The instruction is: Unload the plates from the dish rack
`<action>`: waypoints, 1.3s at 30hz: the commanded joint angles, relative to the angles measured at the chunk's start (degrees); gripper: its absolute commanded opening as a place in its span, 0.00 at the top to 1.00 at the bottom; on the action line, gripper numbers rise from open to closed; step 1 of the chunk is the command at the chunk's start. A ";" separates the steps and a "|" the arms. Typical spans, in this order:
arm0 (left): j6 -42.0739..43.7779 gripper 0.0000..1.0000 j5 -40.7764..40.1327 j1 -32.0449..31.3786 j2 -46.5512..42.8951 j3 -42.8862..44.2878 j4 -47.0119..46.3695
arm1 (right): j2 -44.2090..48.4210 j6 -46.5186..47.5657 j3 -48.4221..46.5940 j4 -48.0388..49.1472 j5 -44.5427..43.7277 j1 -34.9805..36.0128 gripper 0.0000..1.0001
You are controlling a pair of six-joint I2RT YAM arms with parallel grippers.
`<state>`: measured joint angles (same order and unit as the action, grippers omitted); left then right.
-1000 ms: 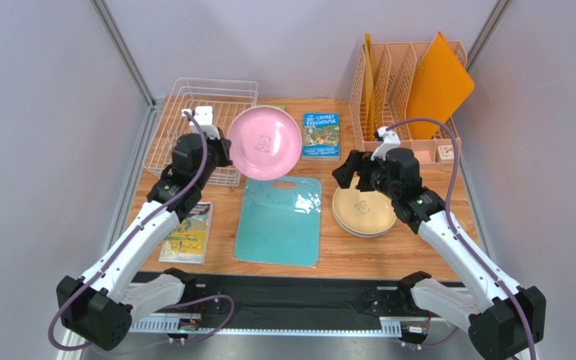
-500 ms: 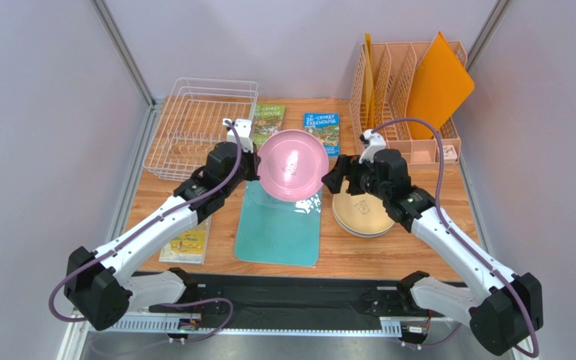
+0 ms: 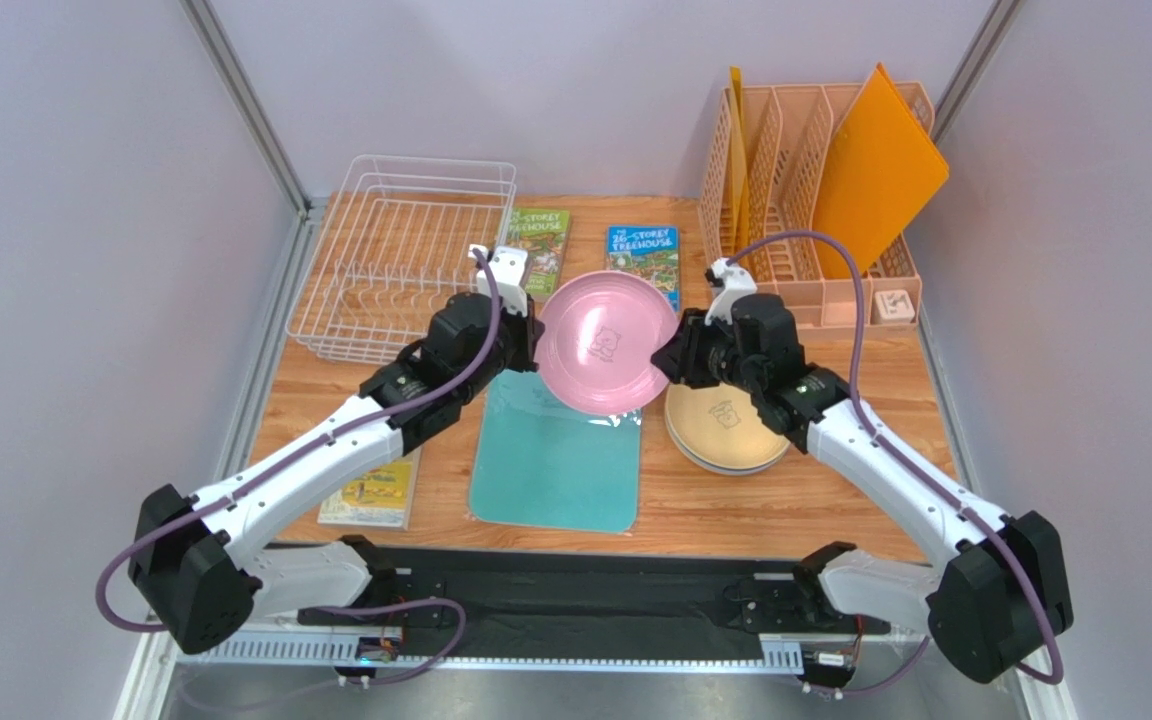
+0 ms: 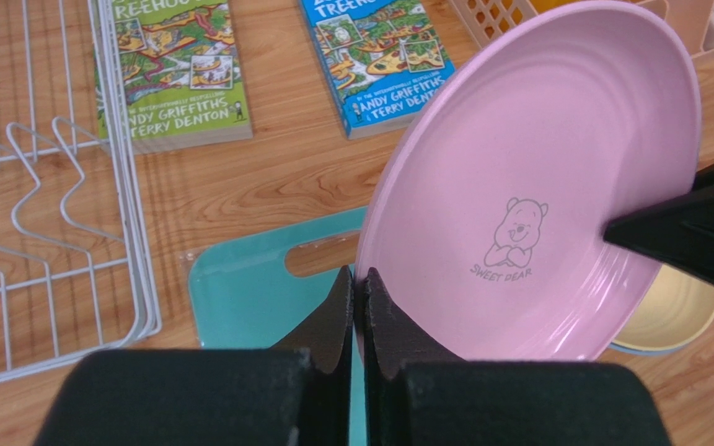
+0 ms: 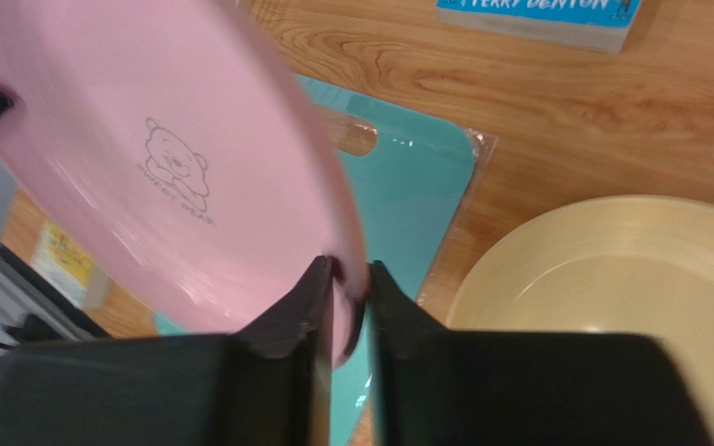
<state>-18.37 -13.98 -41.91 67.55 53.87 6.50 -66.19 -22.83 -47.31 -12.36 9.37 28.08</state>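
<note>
The round pink plastic plate (image 3: 602,342) hangs tilted in the air, well right of the white wire dish rack (image 3: 387,225). The left gripper (image 4: 358,279) stays clenched on 1 rim. The right gripper (image 5: 347,279), wide apart 1 second ago, now pinches the opposite rim. A handover looks underway, toward the stack of tan plates (image 3: 732,432) farther right of the rack.

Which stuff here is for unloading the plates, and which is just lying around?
For the job: pink plate, plate stack, rack.

Just lying about: green book, blue book, teal mat, booklet, peach organizer, orange boards.
</note>
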 commanded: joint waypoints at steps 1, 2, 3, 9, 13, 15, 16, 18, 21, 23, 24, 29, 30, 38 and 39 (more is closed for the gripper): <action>-0.61 1.00 1.32 -1.07 -0.40 1.86 -4.39 | 1.50 -0.46 -0.07 3.66 -0.57 0.23 1.00; -0.35 1.00 0.89 -1.07 -0.66 1.60 -4.31 | 1.94 -0.46 0.20 3.57 -1.62 0.05 1.00; 0.00 0.86 0.10 -1.07 -0.93 1.33 -4.13 | 2.55 -0.64 0.37 3.05 -3.98 -0.04 1.00; 4.30 0.23 -7.54 -1.07 -5.67 -3.58 -5.00 | 9.58 -3.79 3.80 -6.77 -11.28 -6.44 1.00; 7.12 0.13 -13.25 -1.07 -9.71 -10.07 -8.69 | 15.12 -6.51 7.22 -12.50 -16.74 -9.18 1.00; 7.91 0.12 -14.76 -1.07 -11.73 -12.28 -10.18 | 17.49 -8.27 9.16 -15.48 -21.20 -9.27 1.00; 8.09 0.12 -15.81 -1.07 -12.87 -14.03 -10.54 | 18.11 -9.41 9.95 -15.94 -22.45 -9.27 1.00; 8.00 0.12 -16.69 -1.07 -14.02 -15.54 -10.98 | 19.69 -10.65 12.14 -17.25 -25.08 -9.27 1.00; 7.91 0.11 -16.96 -1.07 -15.43 -16.77 -10.64 | 21.36 -12.93 14.25 -19.18 -26.84 -9.27 1.00; 8.00 0.11 -16.87 -1.07 -15.43 -16.60 -10.20 | 22.51 -14.34 15.22 -19.72 -27.64 -9.27 1.00; 8.09 0.11 -16.87 -1.07 -15.52 -16.43 -9.85 | 23.03 -14.44 16.10 -19.72 -27.99 -9.27 1.00; 9.05 0.11 -16.96 -1.07 -14.99 -15.90 -9.84 | 25.15 -14.79 16.37 -21.39 -28.09 -9.27 0.96; 9.05 0.11 -16.96 -1.07 -14.82 -15.81 -9.84 | 25.24 -14.35 16.37 -21.74 -28.17 -9.35 0.94; 9.40 0.09 -17.49 -1.07 -13.85 -15.19 -9.40 | 26.37 -14.35 15.84 -24.11 -26.33 -9.27 0.81; 9.49 0.09 -17.75 -1.07 -13.93 -15.19 -9.40 | 26.73 -14.44 15.84 -24.29 -25.81 -9.27 0.80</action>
<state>-9.96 -30.50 -42.76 53.71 36.69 -1.50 -41.32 -36.42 -30.68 -36.67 -17.04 18.79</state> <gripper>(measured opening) 0.902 0.184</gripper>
